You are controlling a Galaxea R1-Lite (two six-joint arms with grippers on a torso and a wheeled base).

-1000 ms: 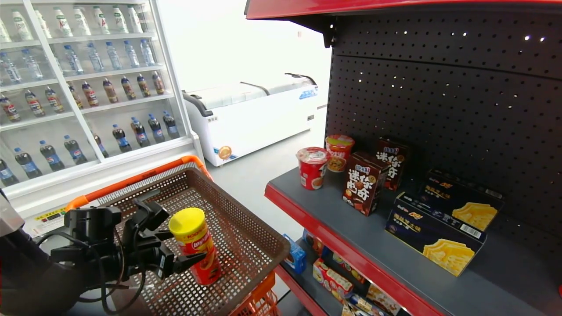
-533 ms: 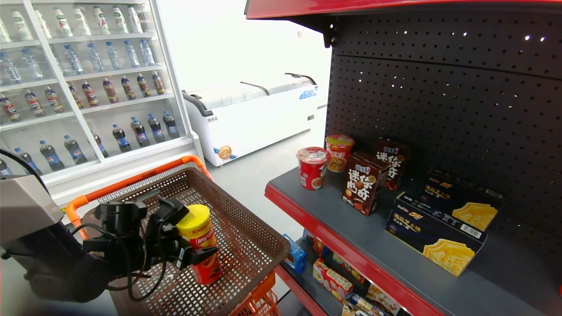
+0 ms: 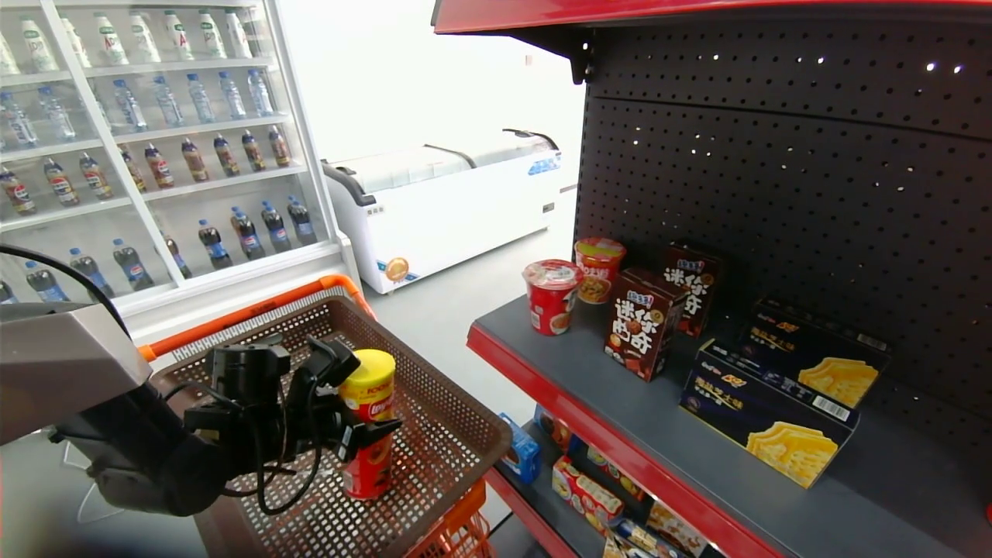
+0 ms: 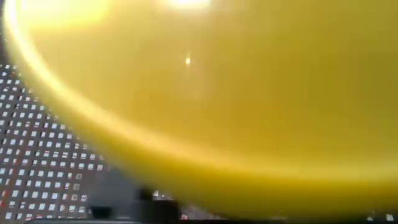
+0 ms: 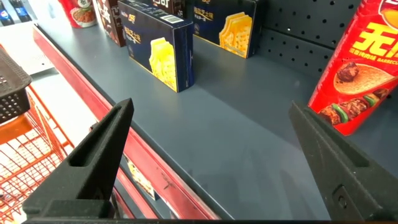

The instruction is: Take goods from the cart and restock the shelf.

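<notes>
A chips can (image 3: 369, 422) with a yellow lid and red body stands in the brown cart basket (image 3: 465, 418). My left gripper (image 3: 370, 394) is open, one finger (image 3: 335, 358) by the lid and the other across the can's front, so the can sits between them. Its yellow lid (image 4: 236, 93) lies right up against the left wrist camera. Above the grey shelf (image 5: 249, 143), my right gripper (image 5: 210, 106) is open with nothing between its fingers. A red chips can (image 5: 357, 68) stands on the shelf beside it.
On the shelf (image 3: 589, 387) stand two cup noodles (image 3: 552, 294), brown boxes (image 3: 643, 322) and dark blue boxes (image 3: 775, 418). More goods (image 3: 589, 496) fill the lower shelf. The cart has an orange handle (image 3: 248, 310). A drinks fridge (image 3: 155, 155) and chest freezer (image 3: 442, 201) stand behind.
My left gripper has moved right and farther into the basket, so the can now sits deeper between its fingers. The can's top has shifted right and it stands more upright.
</notes>
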